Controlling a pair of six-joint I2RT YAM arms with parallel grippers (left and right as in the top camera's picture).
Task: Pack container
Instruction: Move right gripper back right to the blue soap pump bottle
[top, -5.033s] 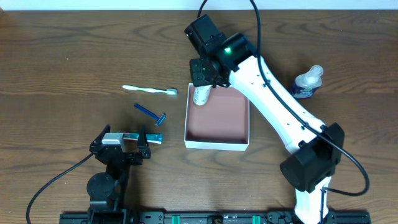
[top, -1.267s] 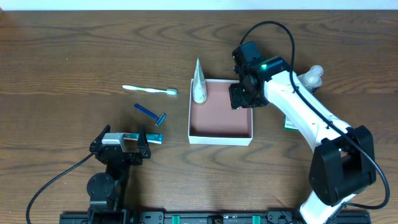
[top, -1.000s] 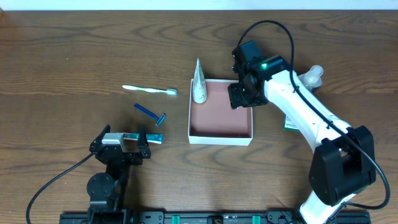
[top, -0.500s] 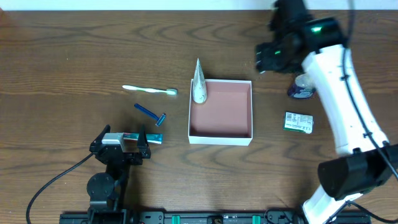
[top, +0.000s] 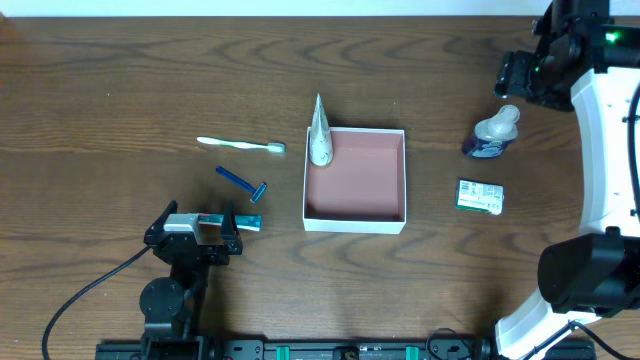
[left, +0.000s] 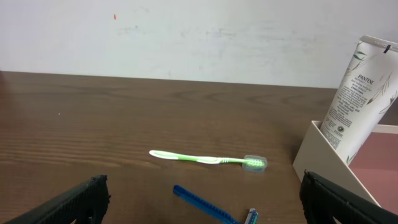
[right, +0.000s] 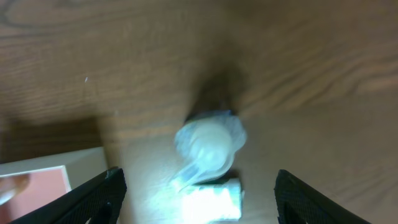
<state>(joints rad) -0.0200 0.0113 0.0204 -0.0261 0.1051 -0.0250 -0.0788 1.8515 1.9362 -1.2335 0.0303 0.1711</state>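
Container (top: 355, 226) sat mid-table on the wood: square, thin white walls, pinkish-brown floor.

Nearest my base, L gripper (top: 198, 224) hung above the table's near-left, jaws spread wide w/ nothing between them. In the L wrist view its dark fingers (left: 68, 202) showed only at the bottom corners, well apart. A small teal item (top: 250, 222) lay beneath that gripper, sticking out on the container's side. It was too small to ID, and I couldn't tell if the two touched.

Beyond it a blue razor (top: 241, 183) lay angled, head toward the container. Farther still, a green-and-white toothbrush (top: 240, 145) lay flat, approx. crosswise, bristle end near the container's far-left corner but apart from it. In that corner a white Pantene tube (top: 319, 135) stood inside, leaning on the wall, crimped end up past the rim.

On the R side, a green-and-white packet (top: 480, 196) lay flat, well apart from the container. Beyond it was a small bottle (top: 492, 135) w/ pale cap and blue label; I couldn't tell if it was upright or tipped. Farthest, R gripper (top: 527, 78) hung over the far-right edge, just past the bottle, jaws wide apart and empty. The R wrist view was blurred but looked down on the bottle, w/ the packet near it and a container corner at the frame's left.
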